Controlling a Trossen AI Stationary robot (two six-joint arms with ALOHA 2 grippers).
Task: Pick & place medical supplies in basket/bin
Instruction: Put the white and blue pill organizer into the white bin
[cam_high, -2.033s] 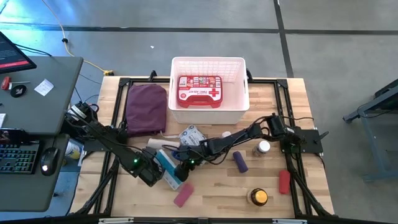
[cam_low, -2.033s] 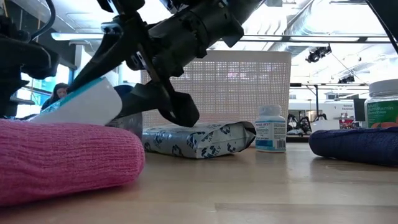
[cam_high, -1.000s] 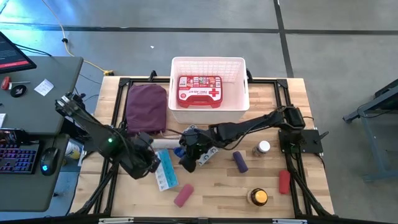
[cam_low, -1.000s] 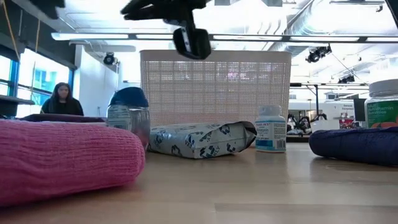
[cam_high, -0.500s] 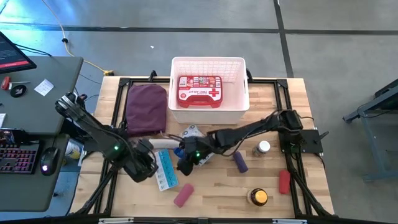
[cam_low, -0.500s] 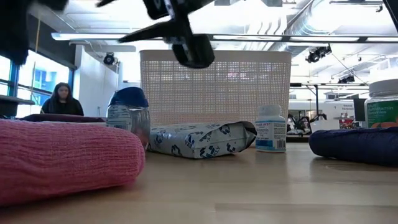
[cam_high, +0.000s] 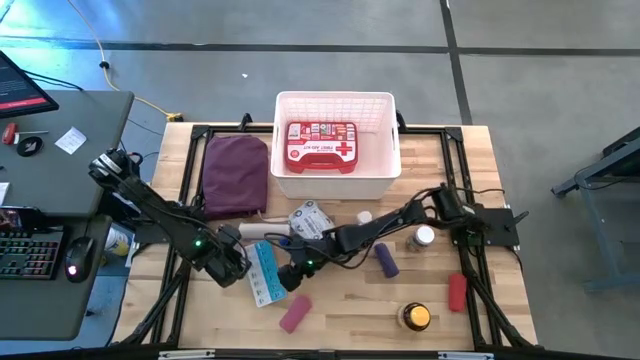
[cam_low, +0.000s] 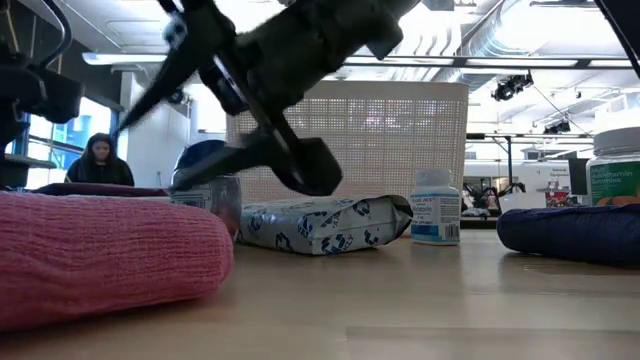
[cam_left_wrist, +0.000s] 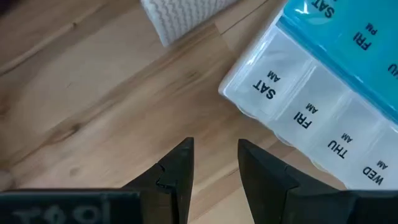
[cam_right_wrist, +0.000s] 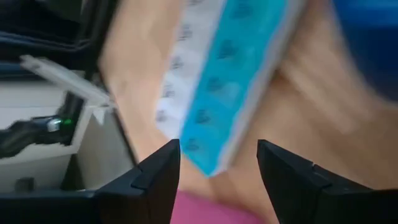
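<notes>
Basket (cam_high: 390, 130): set at the far middle of the table; the red first-aid case (cam_high: 321, 146) is already lodged inside.
Maroon pouch (cam_high: 236, 174): laid left of the basket, not counted among the supplies.
Pill organiser (cam_high: 264, 273): blue-and-white, lying flat on the wood near the left, between the two grippers.
Right gripper (cam_high: 289, 276): brought down beside the organiser's right edge, fingers half open, nothing held.
Left gripper (cam_high: 233, 265): parked just left of the organiser, fingers narrowly parted and empty.
Step in hand: judged to be the approach to grasp the organiser.
Next move: the open fingers would need straddling its narrow width before closing, then a lift towards the basket.
</notes>
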